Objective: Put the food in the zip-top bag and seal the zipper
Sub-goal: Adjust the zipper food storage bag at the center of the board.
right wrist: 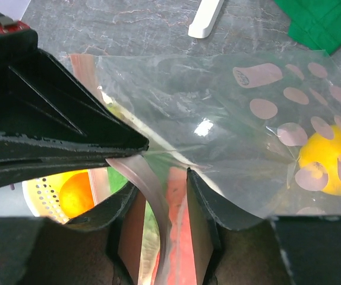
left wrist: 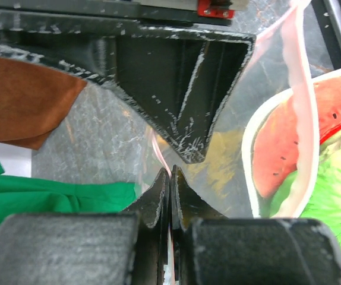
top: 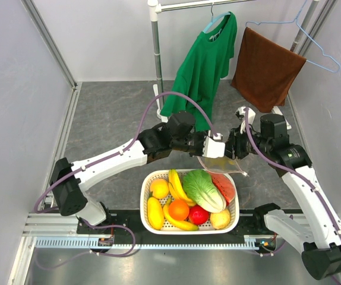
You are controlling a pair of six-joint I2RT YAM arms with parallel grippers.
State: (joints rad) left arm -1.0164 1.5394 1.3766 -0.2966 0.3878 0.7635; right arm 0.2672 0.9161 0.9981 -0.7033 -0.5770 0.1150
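White arm links, black joints, purple cables trailing alongside.

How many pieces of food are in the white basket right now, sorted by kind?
In the basket:
Bananas: 2
Round yellow fruit: 1
Other yellow pieces: 2
Orange: 1
Red round fruit: 1
Cabbage: 1
Watermelon slice: 1
Total: 9
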